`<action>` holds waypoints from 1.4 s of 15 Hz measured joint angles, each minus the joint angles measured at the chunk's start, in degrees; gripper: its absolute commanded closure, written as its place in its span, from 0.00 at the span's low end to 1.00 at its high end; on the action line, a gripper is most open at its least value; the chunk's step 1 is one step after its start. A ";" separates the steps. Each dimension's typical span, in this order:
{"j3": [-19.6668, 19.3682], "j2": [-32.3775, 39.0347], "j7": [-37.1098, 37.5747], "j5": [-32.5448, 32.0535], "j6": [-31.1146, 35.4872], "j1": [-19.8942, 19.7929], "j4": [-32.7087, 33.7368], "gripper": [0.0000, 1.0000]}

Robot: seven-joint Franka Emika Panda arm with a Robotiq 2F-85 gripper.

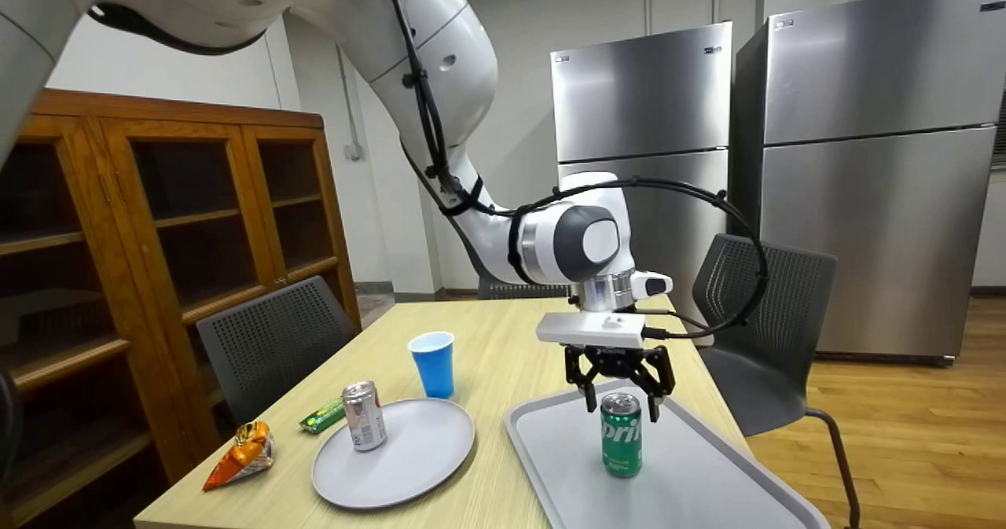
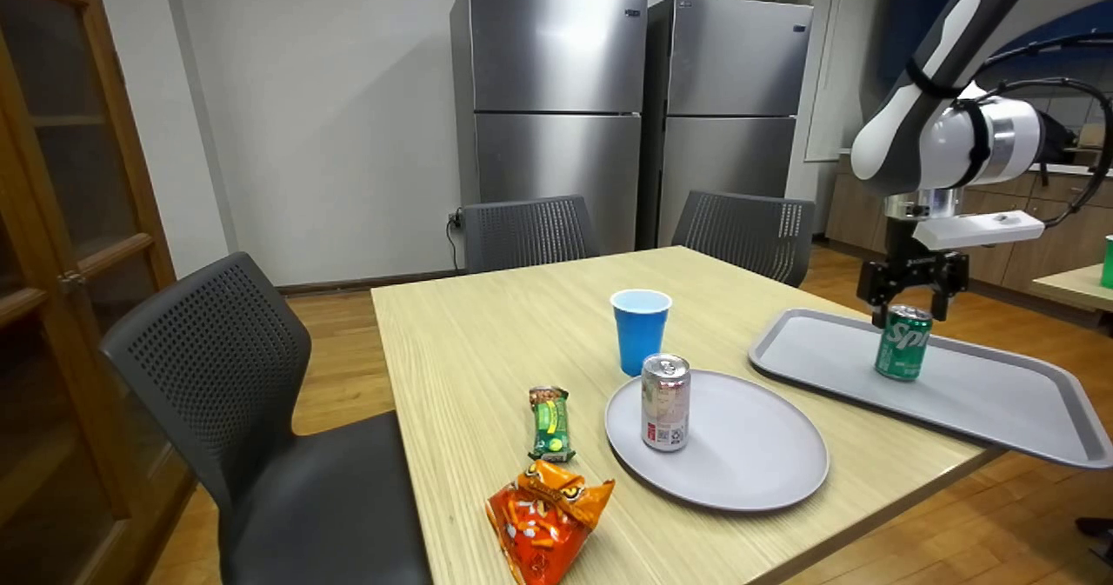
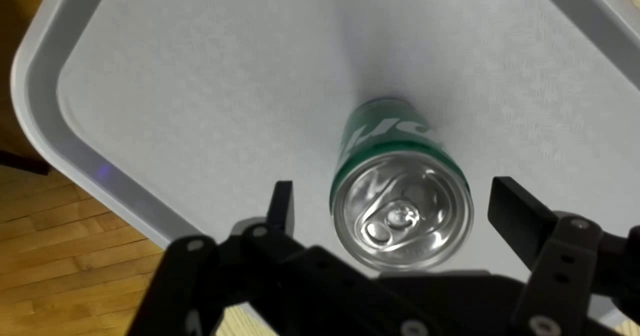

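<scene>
Green Sprite can (image 3: 400,206): upright on grey tray (image 1: 707,482). End effector (image 1: 622,411) spread wide, flanking the can's top, gap each side. Next on bench (image 1: 495,336): grey plate (image 1: 428,450) bearing silver can (image 1: 365,416); blue cup (image 1: 434,365) near plate. Background: two steel refrigerators (image 1: 640,97).

Grn can (image 3: 400,191) on gry tray (image 3: 200,101), btwn spread fingers (image 3: 520,221).

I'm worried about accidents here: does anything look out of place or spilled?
The gray tray hangs partly past the edge of the table, which looks precarious. I see no spill, and the green Sprite can on it stands upright.
</scene>
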 measured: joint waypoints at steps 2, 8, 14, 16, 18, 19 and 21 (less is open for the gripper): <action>0.03 0.37 0.00 0.06 -0.01 -0.18 0.14 0.00; 0.03 1.32 0.00 0.06 -0.01 -0.47 0.59 0.51; 0.05 1.38 0.00 0.08 -0.04 -0.49 0.66 0.61; 0.05 1.37 -0.04 0.11 -0.05 -0.50 0.66 0.61; 0.27 1.21 -0.41 0.30 -0.05 -0.65 0.65 0.61; 0.51 0.93 -0.83 0.33 -0.01 -0.76 0.59 0.61; 1.12 -0.53 -2.13 0.33 0.02 -0.96 0.05 0.61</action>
